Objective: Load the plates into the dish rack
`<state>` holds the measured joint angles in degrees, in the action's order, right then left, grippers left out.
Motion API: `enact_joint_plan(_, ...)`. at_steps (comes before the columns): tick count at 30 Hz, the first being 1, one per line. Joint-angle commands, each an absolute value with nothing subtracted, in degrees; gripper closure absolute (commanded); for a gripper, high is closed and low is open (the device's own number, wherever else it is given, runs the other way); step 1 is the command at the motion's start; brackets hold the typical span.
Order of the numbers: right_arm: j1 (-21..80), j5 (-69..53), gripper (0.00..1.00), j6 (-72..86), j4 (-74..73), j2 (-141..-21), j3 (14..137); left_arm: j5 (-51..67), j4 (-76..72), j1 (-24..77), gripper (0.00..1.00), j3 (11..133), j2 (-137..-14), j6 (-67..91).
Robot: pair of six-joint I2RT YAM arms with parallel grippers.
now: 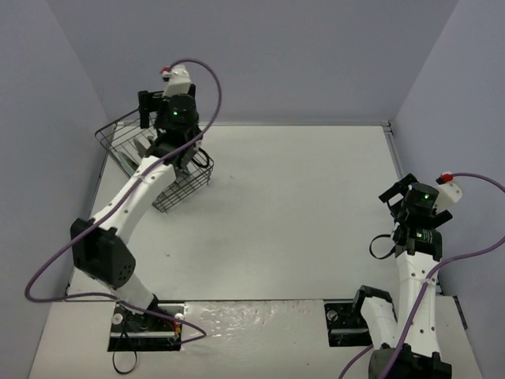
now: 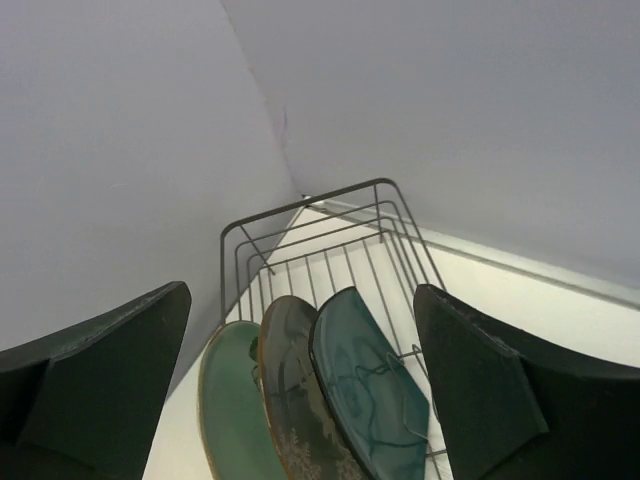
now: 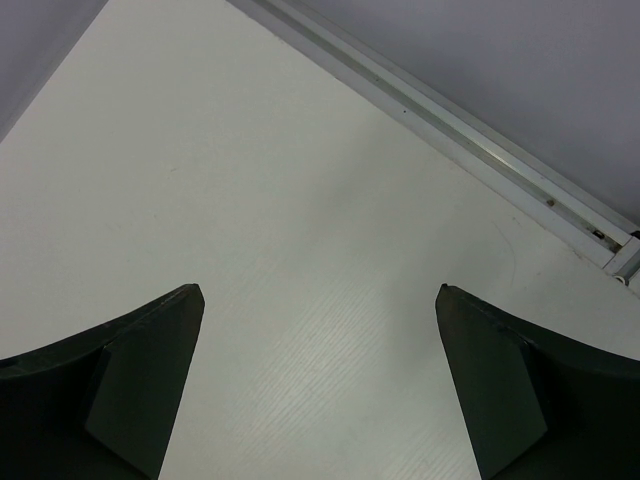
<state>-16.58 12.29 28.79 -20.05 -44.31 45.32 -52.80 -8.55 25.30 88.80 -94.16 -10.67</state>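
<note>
Covering most of the top view, the white tabletop [image 1: 300, 221] is closed in by pale walls at the back and at both sides. On its far left corner the left arm [image 1: 134, 197] reaches over the dish rack [image 1: 183, 188], a dark wire basket that sits close to the left wall and at an angle to the table edge. The right arm [image 1: 414, 276] is folded near the right wall, well apart from the rack. In the left wrist view all three plates stand on edge inside the rack, side by side and leaning the same way: the mint-green plate [image 2: 235, 410] is on the left, the dark brown plate [image 2: 295, 400] with pale marks near its lower part is in the middle, and the dark teal plate [image 2: 370, 390] is on the right. They overlap in this view, so I cannot tell whether they touch one another. The left gripper [image 2: 300, 295] hangs above the plates with its two fingers spread wide, and it holds nothing. The right gripper [image 3: 320, 290] is also spread wide and holds nothing, with only bare tabletop and a light rail [image 3: 470, 140] along the wall below it.
</note>
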Motion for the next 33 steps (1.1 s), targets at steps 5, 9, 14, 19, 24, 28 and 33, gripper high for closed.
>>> enact_joint_plan(5,-16.9,10.9,0.00,28.0,-16.7,-45.9,45.5,-28.9,30.6,21.3,0.04,91.5,-80.5,24.2)
enact_joint_plan(9,-16.9,9.0,0.00,27.7,-16.8,-46.3,45.4,-26.0,34.7,21.3,0.03,89.2,-78.5,27.1)
enact_joint_plan(14,-16.9,5.7,0.00,27.0,-16.9,-48.0,45.7,-25.8,37.6,21.5,0.03,84.4,-73.6,28.7)
enact_joint_plan(19,-16.9,8.0,0.00,28.3,-18.0,-48.3,46.9,-27.3,33.5,21.5,0.03,74.1,-60.7,31.3)
enact_joint_plan(24,-16.9,10.4,0.00,29.0,-17.7,-45.4,46.9,-31.3,35.4,21.4,0.03,70.7,-55.5,32.6)
enact_joint_plan(28,-16.9,12.0,0.00,29.2,-18.4,-44.3,46.7,-32.9,37.0,21.4,0.03,70.0,-54.3,33.0)
enact_joint_plan(33,-16.9,12.2,0.00,29.3,-18.2,-44.2,46.4,-33.9,37.8,21.4,0.03,69.4,-53.5,32.9)
